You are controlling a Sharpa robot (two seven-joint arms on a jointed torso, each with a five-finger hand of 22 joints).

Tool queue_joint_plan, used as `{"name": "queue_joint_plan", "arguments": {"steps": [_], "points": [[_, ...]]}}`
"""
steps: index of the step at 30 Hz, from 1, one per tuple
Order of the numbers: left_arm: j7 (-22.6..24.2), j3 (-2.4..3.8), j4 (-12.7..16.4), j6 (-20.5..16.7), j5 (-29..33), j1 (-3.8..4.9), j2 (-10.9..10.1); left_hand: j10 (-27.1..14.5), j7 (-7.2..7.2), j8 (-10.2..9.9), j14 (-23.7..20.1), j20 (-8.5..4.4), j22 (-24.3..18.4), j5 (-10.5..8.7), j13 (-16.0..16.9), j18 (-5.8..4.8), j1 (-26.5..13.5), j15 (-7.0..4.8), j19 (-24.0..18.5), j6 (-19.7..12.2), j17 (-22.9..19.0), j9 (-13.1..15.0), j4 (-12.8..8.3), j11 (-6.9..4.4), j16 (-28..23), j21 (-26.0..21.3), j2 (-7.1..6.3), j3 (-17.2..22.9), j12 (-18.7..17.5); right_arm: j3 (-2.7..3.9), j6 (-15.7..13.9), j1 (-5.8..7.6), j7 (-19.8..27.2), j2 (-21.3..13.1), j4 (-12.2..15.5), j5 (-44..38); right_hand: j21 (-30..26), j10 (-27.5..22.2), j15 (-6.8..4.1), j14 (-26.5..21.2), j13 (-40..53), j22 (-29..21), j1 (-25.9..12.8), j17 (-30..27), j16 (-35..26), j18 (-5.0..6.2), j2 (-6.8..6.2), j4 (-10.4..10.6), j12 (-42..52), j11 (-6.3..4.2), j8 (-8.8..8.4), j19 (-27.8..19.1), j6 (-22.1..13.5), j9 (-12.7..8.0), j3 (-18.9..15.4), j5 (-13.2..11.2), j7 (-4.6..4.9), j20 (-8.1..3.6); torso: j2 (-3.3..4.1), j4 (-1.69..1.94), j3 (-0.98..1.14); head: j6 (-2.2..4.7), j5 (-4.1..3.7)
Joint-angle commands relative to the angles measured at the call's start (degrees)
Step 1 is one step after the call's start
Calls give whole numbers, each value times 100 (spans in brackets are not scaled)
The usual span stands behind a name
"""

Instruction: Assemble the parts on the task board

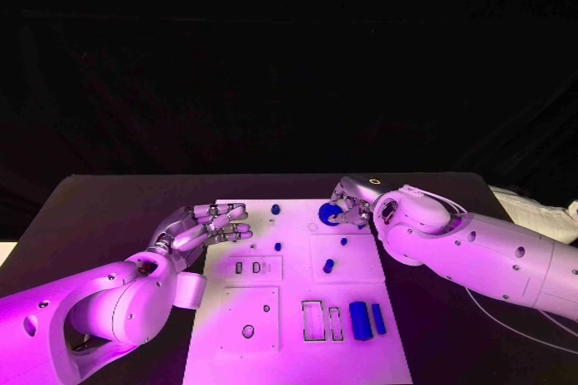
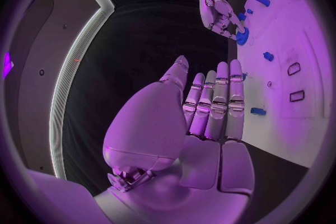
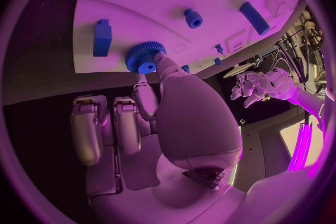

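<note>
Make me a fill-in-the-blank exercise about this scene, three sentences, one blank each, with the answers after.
1. The right hand touches a round toothed part, the blue ____, at the far edge of the task board.
2. The left hand holds nothing, its fingers stretched out, so it is ____.
3. The two long blue cylinders lie near the board's ____ edge, beside two rectangular slots.

Missing words: gear; open; near
</note>
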Motion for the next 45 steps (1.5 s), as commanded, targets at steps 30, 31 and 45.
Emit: {"name": "queue_joint_plan", "arguments": {"steps": [30,31,45], "points": [[18,4,-29,174,5,5,53,-28,26,-27,-36,-3,6,-33,-4,5,139,-3,-31,8,32,-4,-131,-3,-52,30,-19,26,-21,-166,-453,-20,-168,1124,209,-603,63,592,-28,539,1278,1119,-83,1124,12,-78,60,9,2093,-134,-20,358,172,70,344,202,-138,-56,9,20,-4,-38,93],[18,4,-29,174,5,5,53,-28,26,-27,-36,-3,6,-33,-4,5,139,-3,-31,8,32,-4,-131,-3,-52,30,-19,26,-21,-169,-447,-20,-166,1134,200,-602,63,592,-28,539,1278,1119,-84,1124,12,-78,59,9,2093,-134,-20,358,172,70,344,202,-138,-56,9,15,-1,-40,97],[16,4,-33,175,5,5,62,-28,26,-27,-36,-3,6,-33,-4,5,139,-3,-31,8,32,-4,-131,-3,-52,30,-19,26,-21,-271,-373,5,-178,1382,-101,-565,61,569,-2,535,1244,1117,-210,1103,3,-78,-17,16,2045,-100,-93,355,74,49,376,185,-96,-36,9,1,6,-63,119]]}}
